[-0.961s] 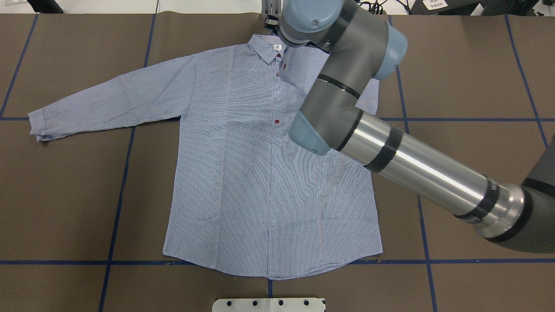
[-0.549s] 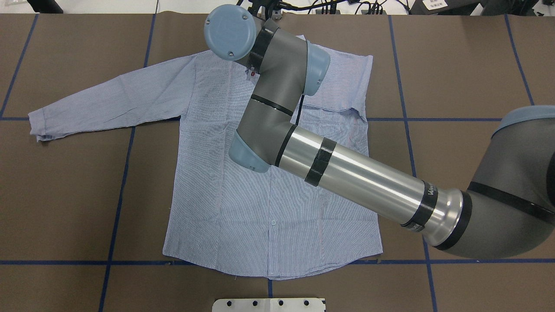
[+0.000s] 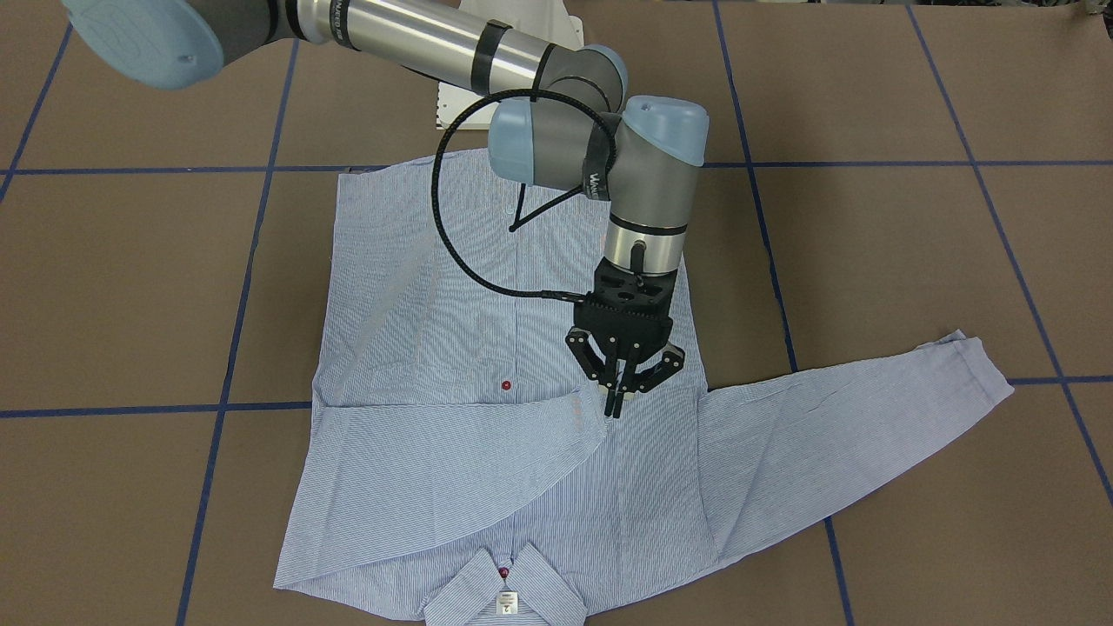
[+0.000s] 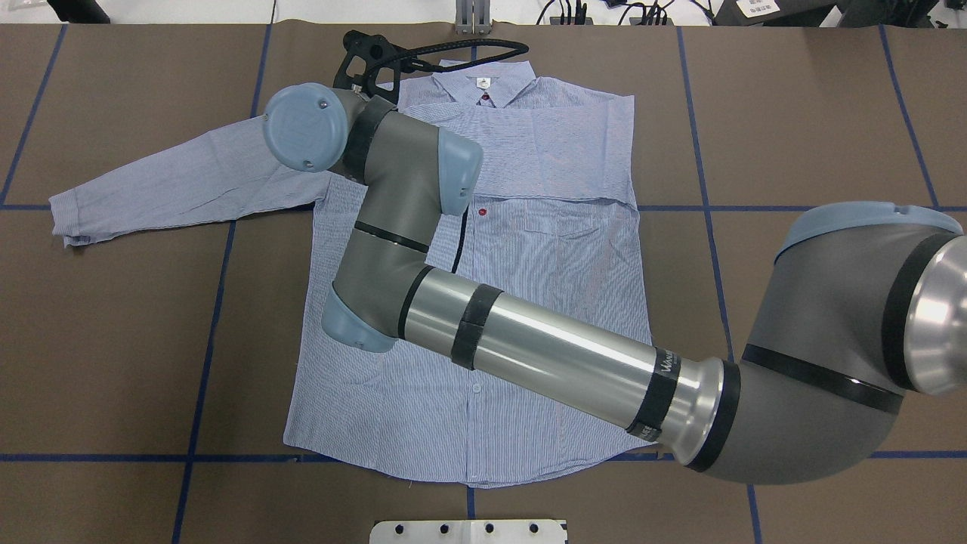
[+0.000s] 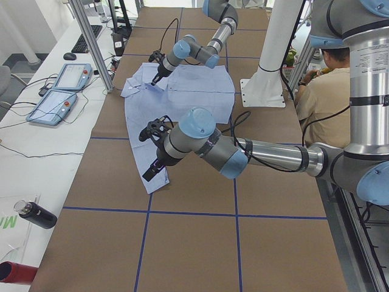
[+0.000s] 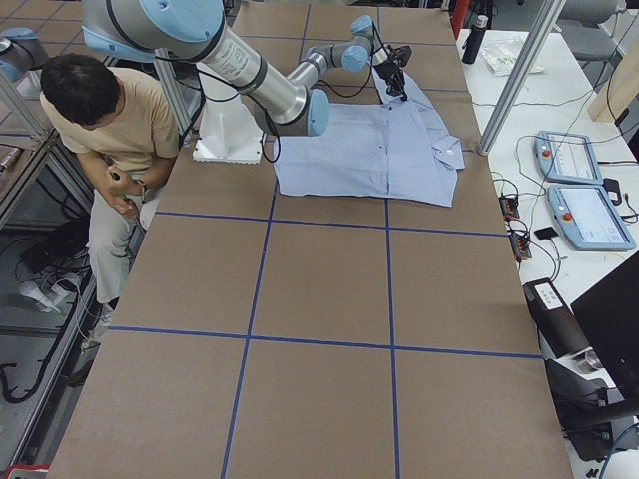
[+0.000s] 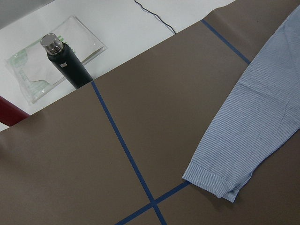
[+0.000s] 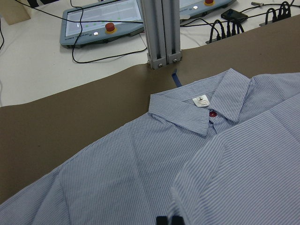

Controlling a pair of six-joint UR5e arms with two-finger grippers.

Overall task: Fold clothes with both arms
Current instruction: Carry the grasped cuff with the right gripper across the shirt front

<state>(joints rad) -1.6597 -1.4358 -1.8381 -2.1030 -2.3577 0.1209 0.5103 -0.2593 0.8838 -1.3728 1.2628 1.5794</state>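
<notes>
I see the shirt lying lengthwise, collar pointing away from the robot. Right hand is clenched at the edge of the folded-over shirt panel. I can't tell whether the left hand is clenched.

shirt showing fine light-blue-and-white stripes, dark red buttons | table showing brown, crossed by blue tape lines | right arm showing silver-grey, light-blue caps
</notes>
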